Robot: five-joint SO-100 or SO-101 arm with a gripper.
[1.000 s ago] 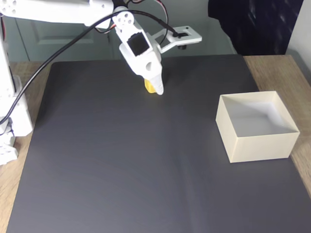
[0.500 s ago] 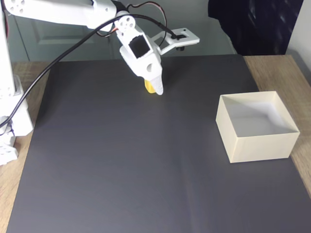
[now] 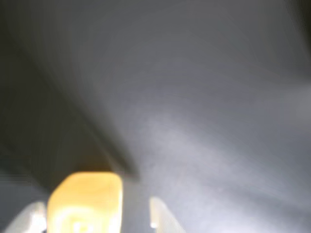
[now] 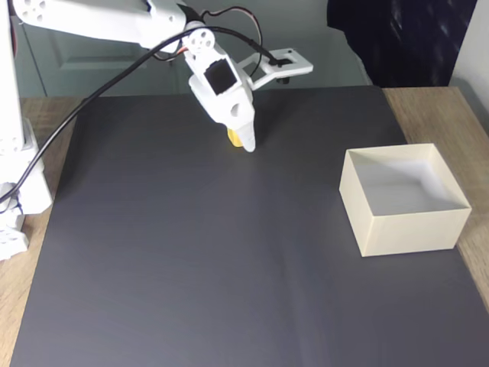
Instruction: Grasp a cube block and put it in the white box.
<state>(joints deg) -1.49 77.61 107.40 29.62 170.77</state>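
Dark grey mat [image 4: 229,267] covers most of the wooden table [image 4: 428,115], nothing on it up front in the fixed view. Midway back on the right sits the white box [image 4: 382,229], open top, inside bare afaict. Further back, near the mat's far edge, the gripper [image 4: 243,140] is closing on the cube block [image 4: 234,136], just a sliver of yellow peeking out beside the white fingertip. Wrist view is blurry but shows the cube [image 3: 85,204] between the two pale fingers [image 3: 160,218], not yet held. Compared w/ a sec ago the arm has crept down a bit, cube staying put, so imo the grab is underway and the lift is yet to start; box is well apart to the right, so the carry is all still to do. No brands, labels or readable text anywhere.
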